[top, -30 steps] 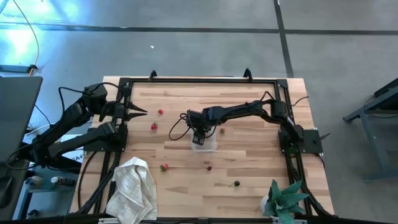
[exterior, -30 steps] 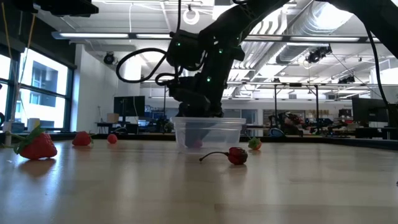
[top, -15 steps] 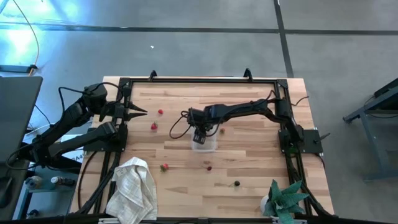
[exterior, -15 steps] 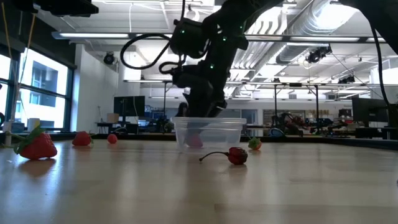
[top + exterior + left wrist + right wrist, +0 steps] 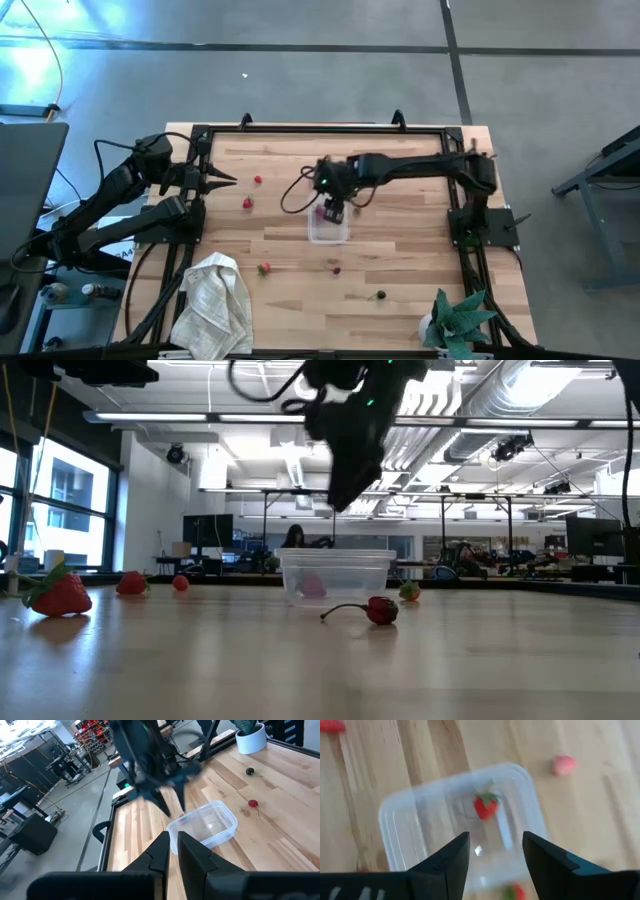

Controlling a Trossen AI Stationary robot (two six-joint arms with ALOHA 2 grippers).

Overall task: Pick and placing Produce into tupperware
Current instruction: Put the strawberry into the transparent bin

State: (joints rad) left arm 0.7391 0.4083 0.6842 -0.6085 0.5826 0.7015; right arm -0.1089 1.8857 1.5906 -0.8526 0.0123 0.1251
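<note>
R end effector (image 5: 336,212) lifted off tupperware (image 5: 328,229); strawberry (image 5: 485,806) inside.

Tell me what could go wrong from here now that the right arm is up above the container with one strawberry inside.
The tupperware is light and unsecured, so the open right gripper could nudge it on its next drop. The chili-like red piece lies close by the tupperware's wall, so a grasp there might bump it. The strawberry already inside could bounce out if that happens. The left gripper waits at the table's left edge.
</note>
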